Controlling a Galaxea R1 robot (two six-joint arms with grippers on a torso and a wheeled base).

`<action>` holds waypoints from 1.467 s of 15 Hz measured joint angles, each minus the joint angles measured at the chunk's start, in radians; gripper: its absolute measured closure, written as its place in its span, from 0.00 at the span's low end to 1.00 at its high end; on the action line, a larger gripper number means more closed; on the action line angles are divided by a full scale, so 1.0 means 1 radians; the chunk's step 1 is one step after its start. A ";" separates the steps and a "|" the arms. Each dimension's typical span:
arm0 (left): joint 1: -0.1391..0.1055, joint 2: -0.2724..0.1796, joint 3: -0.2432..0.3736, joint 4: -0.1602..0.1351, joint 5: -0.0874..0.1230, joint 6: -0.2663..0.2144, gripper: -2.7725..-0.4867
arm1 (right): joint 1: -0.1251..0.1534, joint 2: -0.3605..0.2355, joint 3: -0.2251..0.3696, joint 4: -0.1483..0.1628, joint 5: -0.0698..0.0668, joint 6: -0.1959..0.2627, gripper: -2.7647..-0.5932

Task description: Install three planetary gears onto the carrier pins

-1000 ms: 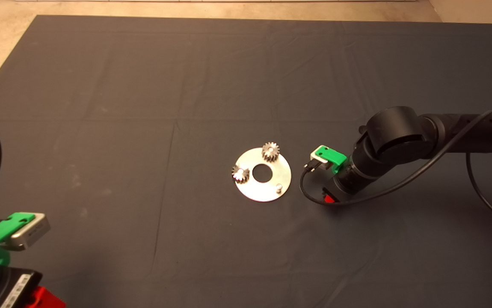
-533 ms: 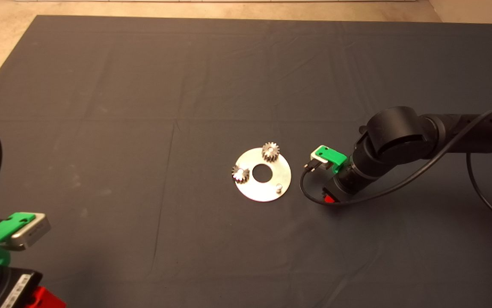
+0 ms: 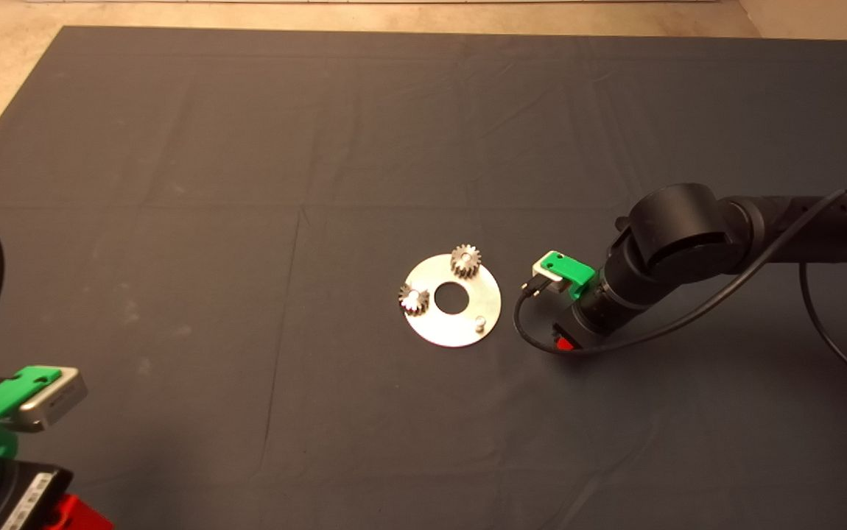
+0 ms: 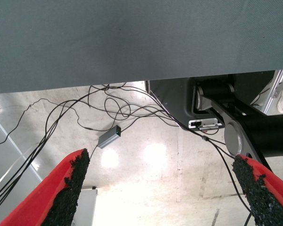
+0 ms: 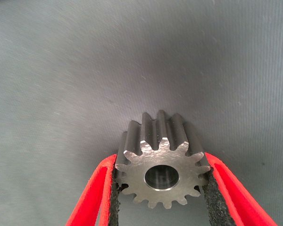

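Observation:
The shiny round disc [image 3: 453, 321] lies mid-mat with a large central hole. Two planetary gears sit on its carrier pins: one at the far edge [image 3: 465, 260], one at the left [image 3: 413, 297]. A third pin [image 3: 479, 322] stands bare at the near right. My right gripper [image 3: 562, 341] hovers low over the mat just right of the disc. In the right wrist view it [image 5: 162, 188] is shut on a third steel gear [image 5: 161, 162], clamped between both pads with its bore facing the camera. My left gripper [image 4: 162, 188] is parked at the lower left, open and empty.
The dark mat [image 3: 247, 184] has creases, and tan floor shows past its far and left edges. A black cable [image 3: 541, 346] loops from the right wrist toward the disc. The left wrist view shows floor cables and the robot's base.
The right arm has crept a little left toward the disc, still holding the gear. The disc, its gears and the left arm have not moved.

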 joint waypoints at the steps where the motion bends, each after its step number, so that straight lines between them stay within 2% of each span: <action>1: 0.000 -0.014 0.000 0.000 -0.001 0.009 0.26 | 0.009 0.009 0.000 0.000 0.000 0.002 0.82; 5: 0.000 -0.079 0.001 -0.001 0.000 0.054 0.26 | 0.027 0.078 -0.036 0.000 0.001 0.002 0.82; 9: 0.000 -0.142 0.005 -0.002 0.000 0.081 0.26 | 0.082 0.149 -0.080 0.000 0.002 0.002 0.83; 11: 0.000 -0.177 0.006 -0.003 0.000 0.096 0.26 | 0.092 0.160 -0.084 0.000 0.003 0.002 0.83; 12: 0.000 -0.190 0.006 -0.003 0.000 0.101 0.26 | 0.111 0.175 -0.095 0.001 0.003 0.002 0.83; 15: 0.000 -0.204 0.008 -0.003 0.000 0.108 0.26 | 0.145 0.190 -0.108 0.002 0.001 0.002 0.83; 18: -0.003 -0.210 0.008 -0.003 0.000 0.109 0.26 | 0.148 0.219 -0.119 0.015 0.002 0.002 0.83; 22: -0.005 -0.212 0.008 -0.004 -0.001 0.113 0.26 | 0.148 0.246 -0.140 0.054 0.002 0.003 0.83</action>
